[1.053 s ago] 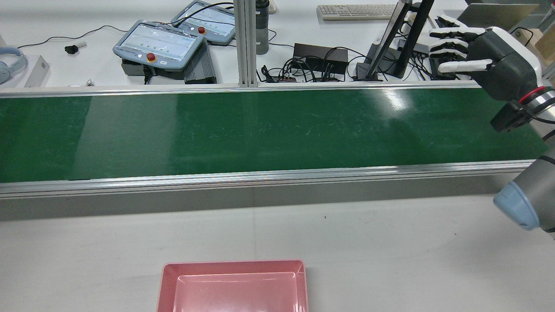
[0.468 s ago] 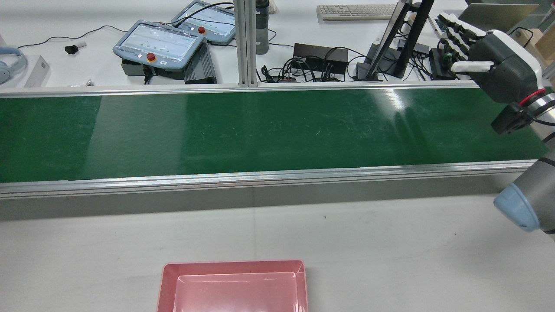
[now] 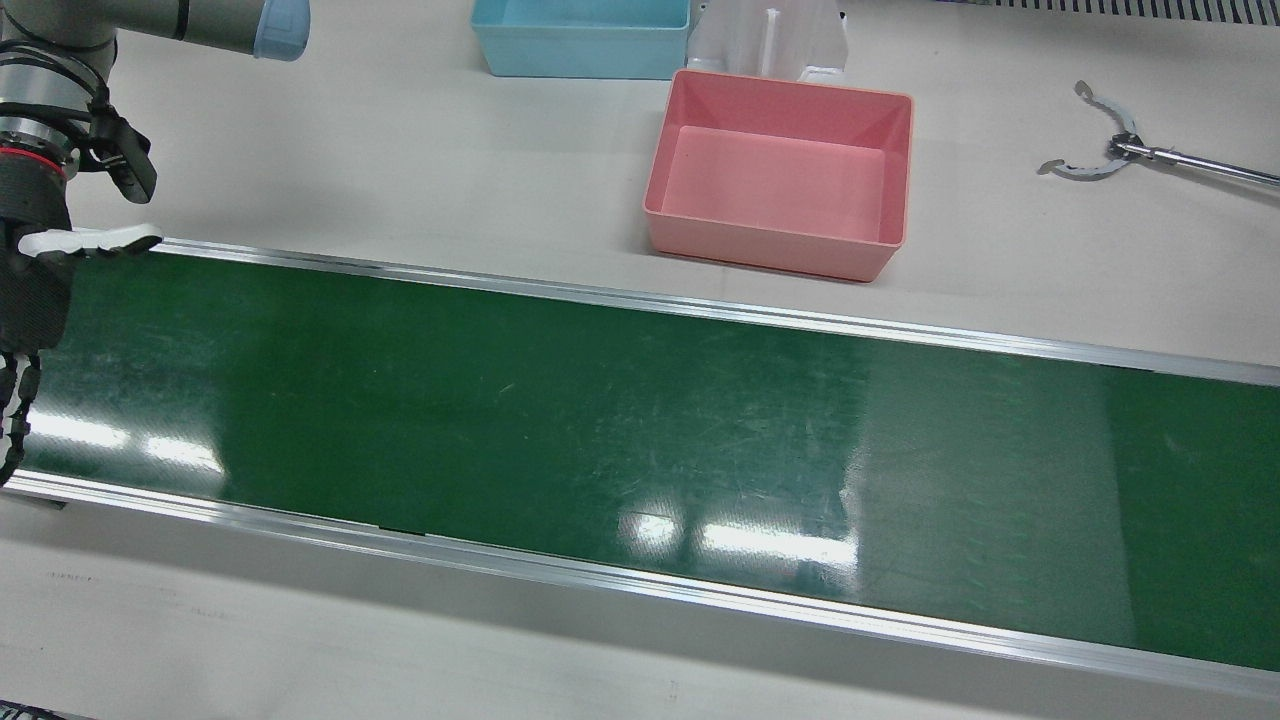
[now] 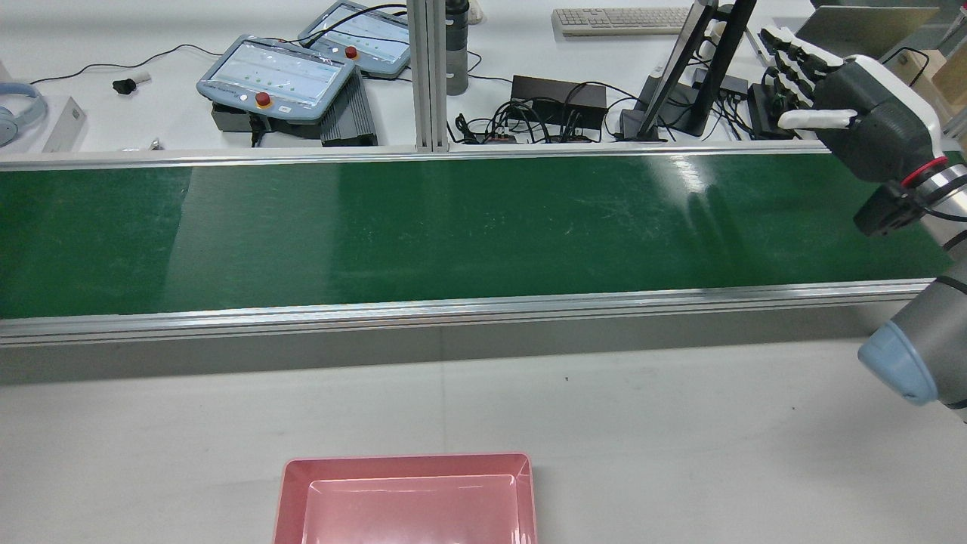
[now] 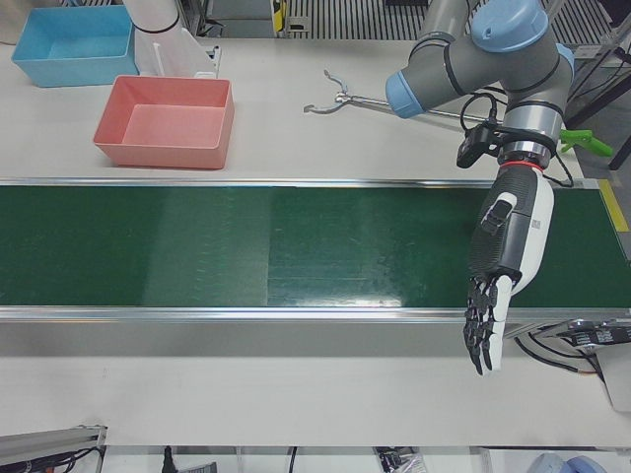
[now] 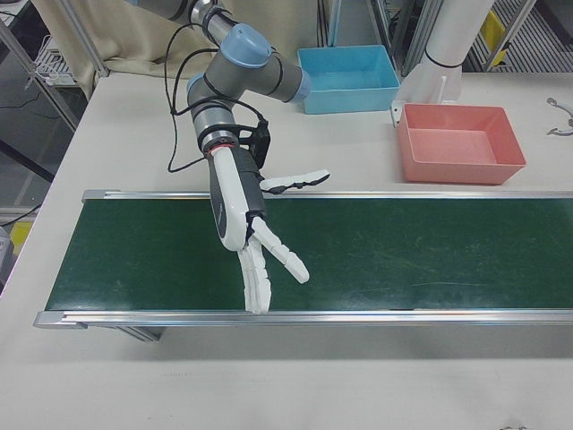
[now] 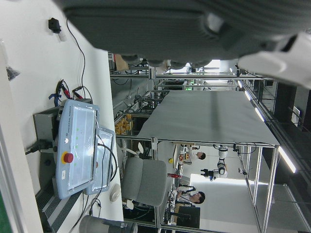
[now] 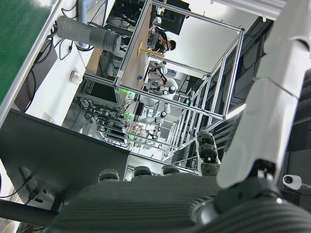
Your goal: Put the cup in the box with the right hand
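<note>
No cup shows in any view. The pink box (image 3: 780,245) stands empty on the white table beside the green conveyor belt (image 3: 600,400), also seen in the rear view (image 4: 408,462) and the right-front view (image 6: 461,170). My right hand (image 6: 246,224) hangs open over one end of the belt, fingers spread and pointing across it, holding nothing; it also shows at the right edge of the rear view (image 4: 854,113). My left hand (image 5: 503,266) hangs open over the belt's other end, fingers reaching past the belt's outer rail, holding nothing.
A blue bin (image 3: 580,40) and a white pedestal (image 3: 765,40) stand behind the pink box. Metal tongs (image 3: 1110,155) lie on the table to the side. Teach pendants (image 4: 276,75), cables and a monitor stand sit beyond the belt's far rail.
My right hand has straightened its fingers, so they now point away across the belt instead of sideways. A lighter patch on the belt has drifted rightward in the rear view.
</note>
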You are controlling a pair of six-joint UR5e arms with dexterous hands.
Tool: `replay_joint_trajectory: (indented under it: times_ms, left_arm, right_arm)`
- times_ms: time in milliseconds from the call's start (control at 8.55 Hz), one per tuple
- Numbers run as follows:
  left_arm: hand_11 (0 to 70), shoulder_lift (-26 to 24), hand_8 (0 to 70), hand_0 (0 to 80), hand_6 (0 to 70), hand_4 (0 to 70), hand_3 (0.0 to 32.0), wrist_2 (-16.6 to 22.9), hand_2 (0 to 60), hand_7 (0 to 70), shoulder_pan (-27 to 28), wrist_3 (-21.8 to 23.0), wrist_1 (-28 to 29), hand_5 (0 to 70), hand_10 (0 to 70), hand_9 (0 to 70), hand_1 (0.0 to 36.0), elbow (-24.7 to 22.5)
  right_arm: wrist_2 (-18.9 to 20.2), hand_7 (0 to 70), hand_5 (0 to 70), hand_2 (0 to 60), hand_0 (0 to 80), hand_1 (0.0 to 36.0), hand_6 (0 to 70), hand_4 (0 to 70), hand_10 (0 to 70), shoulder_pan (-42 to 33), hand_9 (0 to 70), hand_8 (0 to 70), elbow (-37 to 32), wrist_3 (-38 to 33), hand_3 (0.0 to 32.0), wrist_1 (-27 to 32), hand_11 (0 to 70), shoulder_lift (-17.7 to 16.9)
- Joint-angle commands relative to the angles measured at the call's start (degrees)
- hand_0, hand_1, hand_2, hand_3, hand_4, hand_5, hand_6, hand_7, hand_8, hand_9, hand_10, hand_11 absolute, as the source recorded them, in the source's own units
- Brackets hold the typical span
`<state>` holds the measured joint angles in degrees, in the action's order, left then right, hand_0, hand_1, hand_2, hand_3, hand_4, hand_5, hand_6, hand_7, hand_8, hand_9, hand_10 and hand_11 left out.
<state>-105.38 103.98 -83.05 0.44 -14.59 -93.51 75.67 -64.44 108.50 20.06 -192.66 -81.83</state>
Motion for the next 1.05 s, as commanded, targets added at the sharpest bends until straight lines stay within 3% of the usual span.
replay_joint_trajectory:
  times_ms: [0,234,936]
  left_arm:
    - [0.0,0.0,0.0,0.0,0.0,0.0,0.0,0.0,0.0,0.0,0.0,0.0,-0.08,0.0,0.0,0.0,0.0,0.0]
    - [0.0,0.0,0.0,0.0,0.0,0.0,0.0,0.0,0.0,0.0,0.0,0.0,0.0,0.0,0.0,0.0,0.0,0.0]
    - [0.0,0.0,0.0,0.0,0.0,0.0,0.0,0.0,0.0,0.0,0.0,0.0,0.0,0.0,0.0,0.0,0.0,0.0]
  right_arm:
    - [-0.61,0.0,5.1,0.0,51.7,20.6,0.0,0.0,0.0,0.19,0.0,0.0,-2.15,-0.03,0.0,0.35,0.0,0.36]
    - [-2.54,0.0,5.3,0.0,51.9,21.4,0.0,0.0,0.0,2.03,0.0,0.0,-2.24,0.06,0.0,0.35,0.0,0.27]
    - [-2.63,0.0,5.6,0.0,52.8,22.6,0.0,0.0,0.0,3.27,0.0,0.0,-2.06,-4.33,0.0,-3.42,0.0,0.44]
